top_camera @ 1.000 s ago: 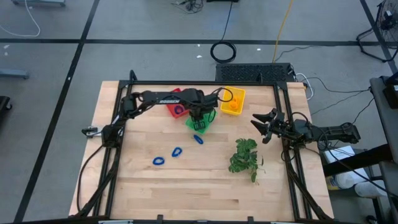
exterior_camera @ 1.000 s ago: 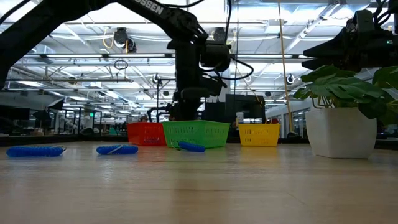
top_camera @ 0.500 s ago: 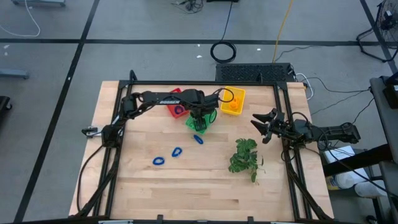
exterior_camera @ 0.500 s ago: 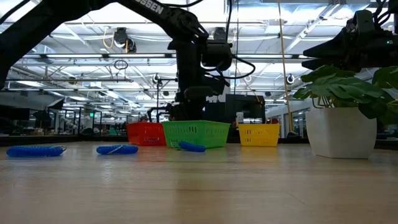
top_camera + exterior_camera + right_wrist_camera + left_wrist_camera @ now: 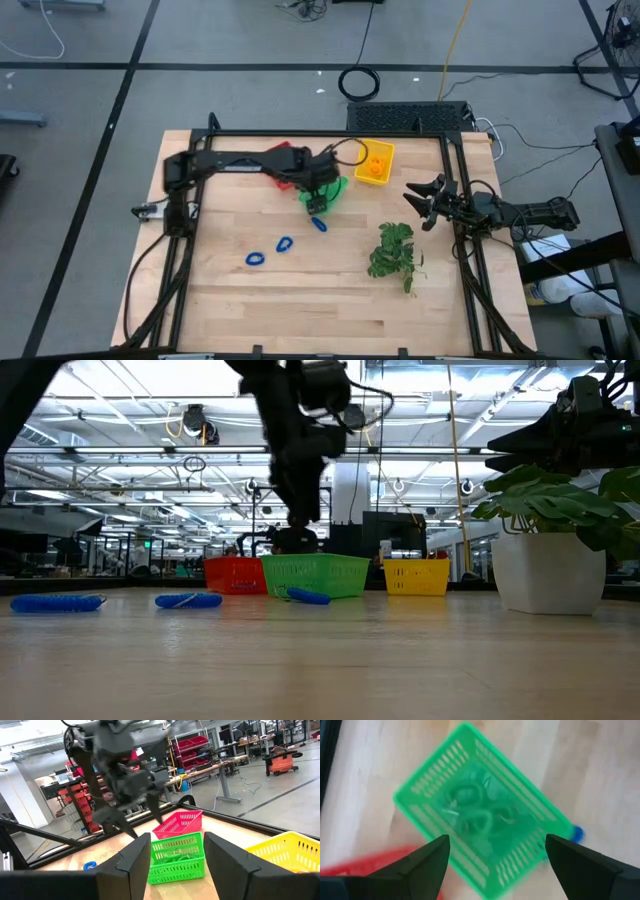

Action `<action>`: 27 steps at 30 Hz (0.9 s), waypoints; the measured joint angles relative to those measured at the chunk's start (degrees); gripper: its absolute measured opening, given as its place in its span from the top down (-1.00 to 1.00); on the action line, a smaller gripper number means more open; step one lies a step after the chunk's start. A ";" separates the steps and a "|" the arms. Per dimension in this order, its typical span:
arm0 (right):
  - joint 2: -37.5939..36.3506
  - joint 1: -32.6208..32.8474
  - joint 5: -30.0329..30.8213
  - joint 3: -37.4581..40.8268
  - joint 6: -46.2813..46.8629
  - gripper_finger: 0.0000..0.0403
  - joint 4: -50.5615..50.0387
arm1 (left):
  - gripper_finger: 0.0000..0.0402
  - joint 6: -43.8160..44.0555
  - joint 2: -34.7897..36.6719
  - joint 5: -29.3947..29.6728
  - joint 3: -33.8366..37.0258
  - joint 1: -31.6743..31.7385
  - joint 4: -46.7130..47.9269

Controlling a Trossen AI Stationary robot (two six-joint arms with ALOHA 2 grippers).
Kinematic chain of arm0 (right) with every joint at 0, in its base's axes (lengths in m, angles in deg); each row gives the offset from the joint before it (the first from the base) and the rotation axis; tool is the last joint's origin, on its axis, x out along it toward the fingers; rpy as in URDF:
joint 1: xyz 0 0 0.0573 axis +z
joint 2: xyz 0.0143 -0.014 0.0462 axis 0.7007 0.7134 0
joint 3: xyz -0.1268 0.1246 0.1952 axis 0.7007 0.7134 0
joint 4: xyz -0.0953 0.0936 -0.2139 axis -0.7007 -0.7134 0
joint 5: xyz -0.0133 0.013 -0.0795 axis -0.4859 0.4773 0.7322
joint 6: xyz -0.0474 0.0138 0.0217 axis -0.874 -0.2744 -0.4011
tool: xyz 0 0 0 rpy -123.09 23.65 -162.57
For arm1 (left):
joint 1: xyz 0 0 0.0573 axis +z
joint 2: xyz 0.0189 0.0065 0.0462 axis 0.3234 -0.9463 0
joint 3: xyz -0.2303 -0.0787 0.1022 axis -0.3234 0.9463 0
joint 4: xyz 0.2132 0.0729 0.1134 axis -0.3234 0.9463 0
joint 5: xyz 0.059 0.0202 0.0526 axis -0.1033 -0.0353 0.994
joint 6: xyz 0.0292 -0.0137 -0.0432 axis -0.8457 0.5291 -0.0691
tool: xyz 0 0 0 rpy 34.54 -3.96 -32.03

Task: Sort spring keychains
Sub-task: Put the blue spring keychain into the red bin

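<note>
Three blue spring keychains (image 5: 318,223) (image 5: 285,243) (image 5: 254,258) lie flat on the wooden table; they also show in the low view (image 5: 308,596) (image 5: 188,600) (image 5: 57,602). The green basket (image 5: 475,817) holds green keychains (image 5: 479,823). An orange keychain (image 5: 375,168) lies in the yellow basket (image 5: 385,153). The arm partly hides the red basket (image 5: 283,152). My left gripper (image 5: 495,865) hangs open and empty above the green basket (image 5: 335,190). My right gripper (image 5: 180,865) is open and empty at the table's right edge (image 5: 420,200).
A leafy green plant (image 5: 395,255) in a white pot (image 5: 548,572) stands on the right half of the table, just near of my right gripper. The three baskets stand in a row at the far edge. A black frame (image 5: 300,134) borders the table.
My left gripper has risen well above the green basket. The keychains and baskets have stayed where they were.
</note>
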 joint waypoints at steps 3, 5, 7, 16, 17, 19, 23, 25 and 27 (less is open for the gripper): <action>-0.01 0.00 0.01 0.00 0.00 0.15 -0.01 | -0.68 3.19 4.63 0.16 5.11 -1.17 -1.16; 0.01 0.01 0.02 -0.01 0.00 0.15 -0.04 | -0.68 5.30 7.47 0.39 8.51 -1.73 -1.28; -0.01 -0.01 0.02 -0.01 0.00 0.15 -0.02 | -0.68 7.34 10.61 0.46 12.04 -2.16 -1.16; 0.01 0.01 0.00 0.01 -0.02 0.15 -0.02 | -0.68 19.55 23.62 -0.06 28.06 -4.98 -1.64; 0.01 0.00 0.01 -0.01 0.00 0.15 -0.02 | -0.68 21.53 24.98 -0.23 29.60 -5.44 -1.56; 0.01 0.00 0.02 -0.01 0.00 0.15 -0.02 | -0.68 25.28 27.63 -0.91 32.73 -6.50 -1.75; 0.01 -0.01 0.02 0.01 0.00 0.15 -0.02 | -0.68 32.83 31.37 -2.15 38.27 -8.97 -1.45; 0.01 0.01 0.00 -0.01 0.00 0.15 -0.04 | -0.68 36.27 32.57 -2.97 40.76 -10.47 -1.31; 0.01 -0.01 0.02 0.01 0.00 0.15 -0.02 | -0.68 39.37 33.69 -3.33 43.28 -12.15 -1.28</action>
